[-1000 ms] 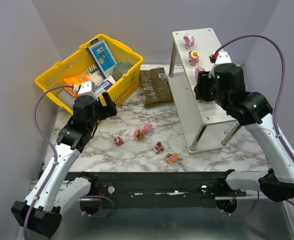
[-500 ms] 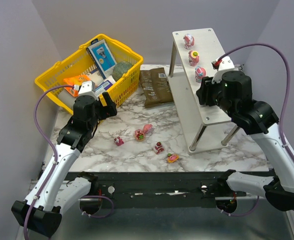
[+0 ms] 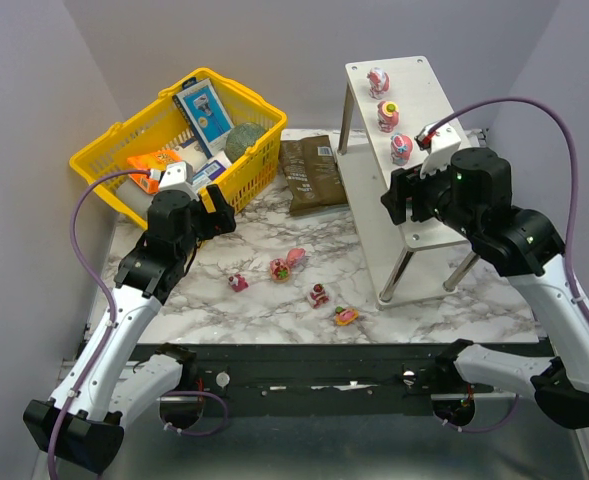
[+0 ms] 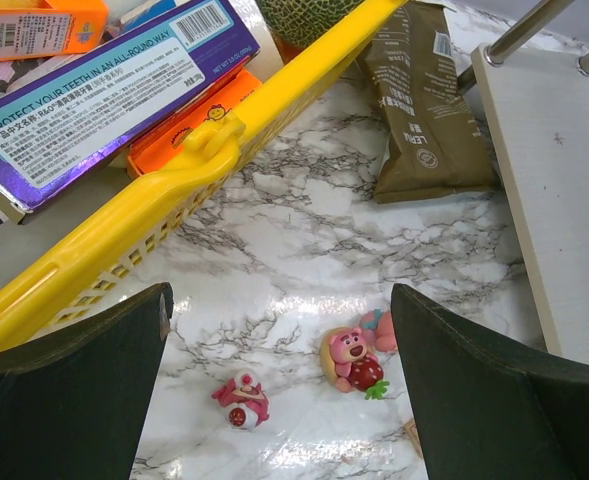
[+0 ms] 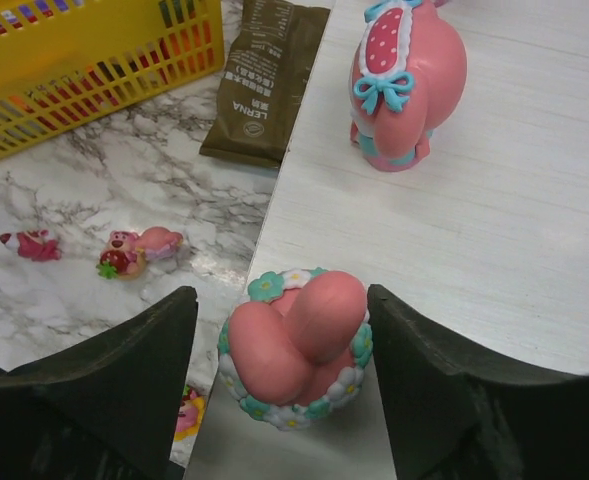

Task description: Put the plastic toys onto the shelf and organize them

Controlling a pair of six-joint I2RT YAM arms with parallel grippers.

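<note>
The shelf (image 3: 429, 215) stands at the right, and three plastic toys (image 3: 388, 115) line the far part of its top board. A pink toy ringed with flowers (image 5: 294, 345) sits on the board's (image 5: 494, 250) left edge. My right gripper (image 5: 282, 300) is open around it, with a fingertip close on each side. The arm hides that toy from above, where the right gripper (image 3: 399, 195) hangs over the board. Several more toys (image 3: 287, 263) lie on the marble table. My left gripper (image 4: 279, 330) hangs open above two of them, a pink-and-white one (image 4: 242, 399) and a bear with a strawberry (image 4: 352, 358).
A yellow basket (image 3: 104, 150) of grocery boxes stands at the back left, its rim (image 4: 204, 150) close under my left wrist. A brown packet (image 3: 309, 175) lies between the basket and the shelf. Thin shelf legs (image 3: 394, 275) stand near the loose toys.
My right gripper has opened, leaving the flower-ringed toy on the top board, and has drawn back toward the board's near end. The left arm has not moved.
</note>
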